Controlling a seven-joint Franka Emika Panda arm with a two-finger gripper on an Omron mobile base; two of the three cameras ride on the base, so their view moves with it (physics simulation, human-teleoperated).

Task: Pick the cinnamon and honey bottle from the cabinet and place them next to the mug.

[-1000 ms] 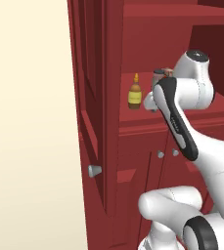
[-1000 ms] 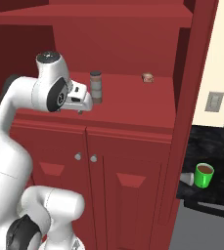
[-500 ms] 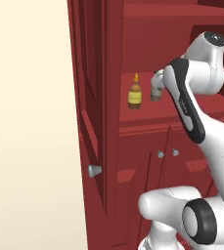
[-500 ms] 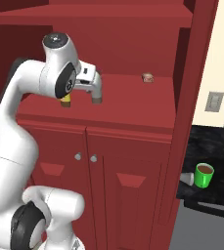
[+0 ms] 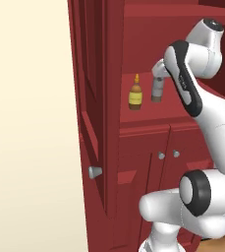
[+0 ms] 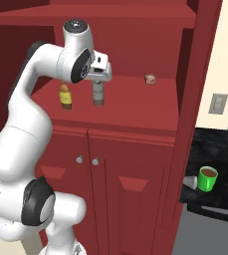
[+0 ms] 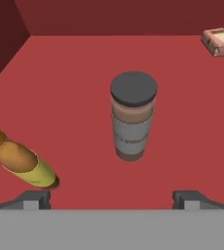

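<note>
The cinnamon (image 7: pixel 132 117) is a brown jar with a dark grey cap, upright on the shelf of the dark red cabinet (image 6: pixel 135 114). My gripper (image 6: pixel 99 79) hangs just above it, open, with nothing between its fingers (image 7: pixel 35 199). In the hand view the jar stands midway between the two tips. The honey bottle (image 6: pixel 65 97), amber with a yellow label and orange nozzle, stands to the jar's left (image 5: pixel 136 93). The green mug (image 6: pixel 207 178) sits low on the dark counter to the right of the cabinet.
A small pinkish box (image 6: pixel 150 78) lies further right on the same shelf (image 7: pixel 220 41). The open cabinet door (image 5: pixel 92 74) with its silver knob (image 5: pixel 95 172) stands at the left. Two shut lower doors with knobs (image 6: pixel 87 161) sit under the shelf.
The arm has risen and swung into the cabinet. The hand has moved from in front of the shelf to just over the cinnamon jar, pointing down.
</note>
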